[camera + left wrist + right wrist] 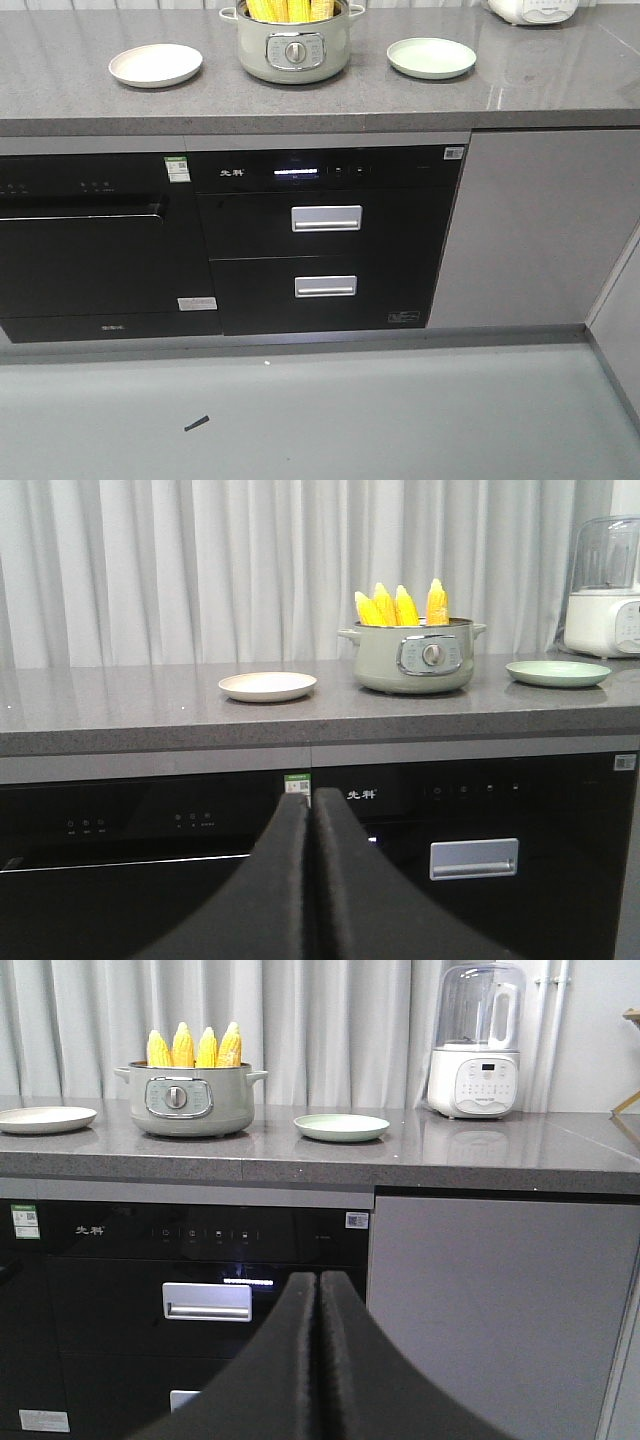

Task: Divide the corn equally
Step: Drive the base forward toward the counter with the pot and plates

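Several yellow cobs of corn (398,606) stand upright in a pale green electric pot (414,658) on the grey counter; the corn (195,1048) also shows in the right wrist view and at the top edge of the front view (290,10). A cream plate (155,65) lies left of the pot (293,48), a light green plate (431,57) right of it. My left gripper (310,802) is shut and empty, low in front of the black appliances. My right gripper (319,1282) is likewise shut and empty, below counter height.
Black built-in appliances with silver drawer handles (326,218) fill the cabinet front under the counter (80,100). A white blender (475,1045) stands at the counter's right end. A grey cabinet door (490,1310) is to the right. Curtains hang behind.
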### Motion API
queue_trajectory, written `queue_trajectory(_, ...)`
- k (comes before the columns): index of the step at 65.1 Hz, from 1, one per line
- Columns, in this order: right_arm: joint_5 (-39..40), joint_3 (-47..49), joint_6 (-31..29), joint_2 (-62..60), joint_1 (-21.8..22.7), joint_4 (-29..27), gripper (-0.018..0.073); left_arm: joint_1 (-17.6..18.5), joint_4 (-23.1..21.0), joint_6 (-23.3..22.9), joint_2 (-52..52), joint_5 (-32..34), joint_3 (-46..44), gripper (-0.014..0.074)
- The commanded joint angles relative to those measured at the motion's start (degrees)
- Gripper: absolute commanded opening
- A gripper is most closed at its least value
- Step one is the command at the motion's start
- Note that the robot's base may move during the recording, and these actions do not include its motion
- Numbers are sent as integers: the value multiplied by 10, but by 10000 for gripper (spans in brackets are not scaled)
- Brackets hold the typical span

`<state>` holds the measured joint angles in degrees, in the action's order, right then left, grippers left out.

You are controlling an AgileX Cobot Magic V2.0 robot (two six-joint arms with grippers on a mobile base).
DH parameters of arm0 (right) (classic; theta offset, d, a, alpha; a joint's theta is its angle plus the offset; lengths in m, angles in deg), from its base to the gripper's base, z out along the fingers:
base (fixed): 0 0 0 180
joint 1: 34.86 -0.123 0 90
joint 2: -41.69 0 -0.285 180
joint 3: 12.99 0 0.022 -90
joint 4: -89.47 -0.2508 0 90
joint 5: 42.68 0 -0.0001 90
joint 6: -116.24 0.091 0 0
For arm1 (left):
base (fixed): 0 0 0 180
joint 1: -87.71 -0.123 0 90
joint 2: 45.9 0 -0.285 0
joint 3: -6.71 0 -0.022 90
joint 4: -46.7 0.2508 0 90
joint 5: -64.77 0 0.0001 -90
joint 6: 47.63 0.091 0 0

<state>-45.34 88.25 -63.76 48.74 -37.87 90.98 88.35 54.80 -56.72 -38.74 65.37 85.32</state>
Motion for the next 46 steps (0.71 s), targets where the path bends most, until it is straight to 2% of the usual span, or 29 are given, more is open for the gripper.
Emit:
queue_trajectory(1,42,-5,-5,-4,-1,0,-3,-1,0,-2,-9,44,-9,-6)
queue_trajectory(46,42,-5,-5,-4,-1,0,-3,-1,0,-2,-9,44,-9,-6)
